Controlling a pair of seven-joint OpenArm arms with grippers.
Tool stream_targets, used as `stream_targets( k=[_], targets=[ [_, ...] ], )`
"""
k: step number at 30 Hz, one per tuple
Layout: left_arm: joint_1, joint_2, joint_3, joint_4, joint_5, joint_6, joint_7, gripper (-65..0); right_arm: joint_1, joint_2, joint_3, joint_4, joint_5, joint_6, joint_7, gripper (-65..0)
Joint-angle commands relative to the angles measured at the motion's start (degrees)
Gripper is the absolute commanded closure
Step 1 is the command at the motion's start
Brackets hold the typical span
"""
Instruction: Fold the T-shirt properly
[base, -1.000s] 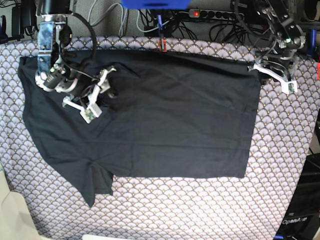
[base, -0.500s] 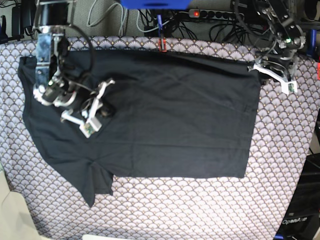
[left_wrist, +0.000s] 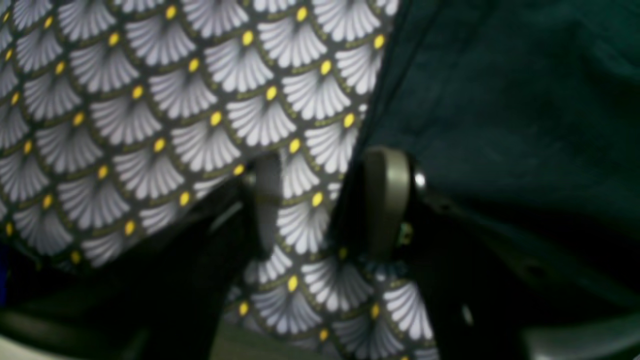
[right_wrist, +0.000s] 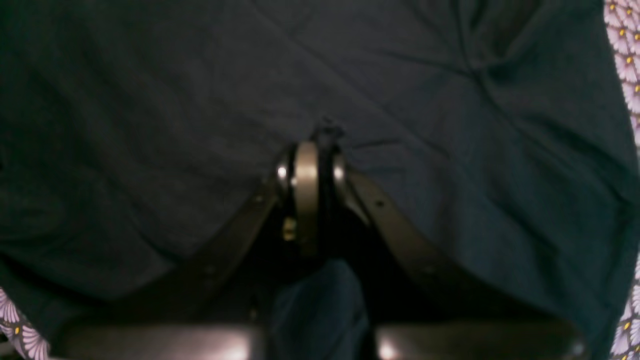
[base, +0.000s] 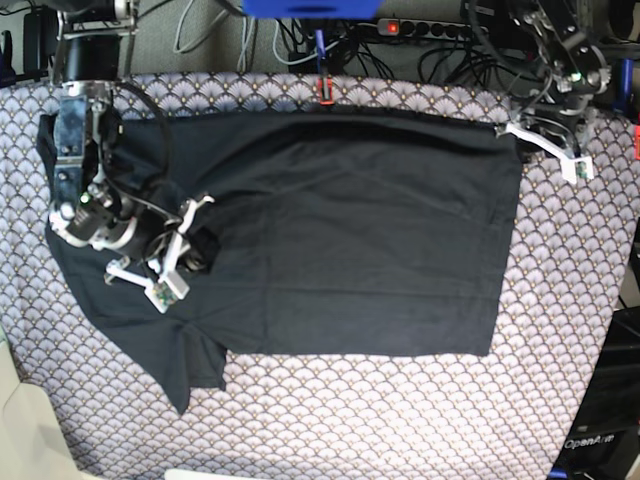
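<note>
The black T-shirt (base: 340, 230) lies spread flat on the scallop-patterned cloth (base: 400, 410), one sleeve (base: 190, 370) pointing to the front left. My right gripper (base: 200, 250) rests on the shirt's left part. In the right wrist view its fingers meet, with a small tuft of the T-shirt (right_wrist: 450, 125) pinched at the right gripper (right_wrist: 320, 145). My left gripper (base: 525, 135) sits at the shirt's far right corner. In the left wrist view the left gripper (left_wrist: 327, 200) is open, one finger (left_wrist: 387, 200) at the T-shirt's (left_wrist: 500, 100) edge and patterned cloth (left_wrist: 150, 100) between the fingers.
A red clip (base: 323, 90) holds the cloth at the back edge. Behind it run cables and a power strip (base: 430, 28). A blue object (base: 310, 8) hangs at the top. The cloth ends at the right near dark equipment (base: 610, 400).
My right gripper has closed on the shirt fabric and the arm has moved toward the front left of the table. The left arm has not moved.
</note>
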Motion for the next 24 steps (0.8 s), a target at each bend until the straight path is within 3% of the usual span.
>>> stream_targets(
  k=[1,12,20,24],
  targets=[
    [-0.12,-0.53,-0.11,1.12,-0.31,-0.09,-1.24,-26.7,1.32,0.72,0.24,-0.08,0.5,-0.05,1.18,-0.8],
    [-0.12,-0.53,-0.11,1.12,-0.31,-0.09,-1.24,-26.7,4.39,0.9,0.33,-8.78,0.5,-0.05,1.18,-1.6],
    [-0.12,-0.53,-0.11,1.12,-0.31,-0.09,-1.24,-26.7,4.22,0.9,0.86,-8.61,0.59,-0.05,1.09,-20.4],
    [-0.12,-0.53,-0.11,1.12,-0.31,-0.09,-1.24,-26.7,3.87,0.9,0.42,-5.88,0.59,-0.05,-1.46,-25.9]
  ],
)
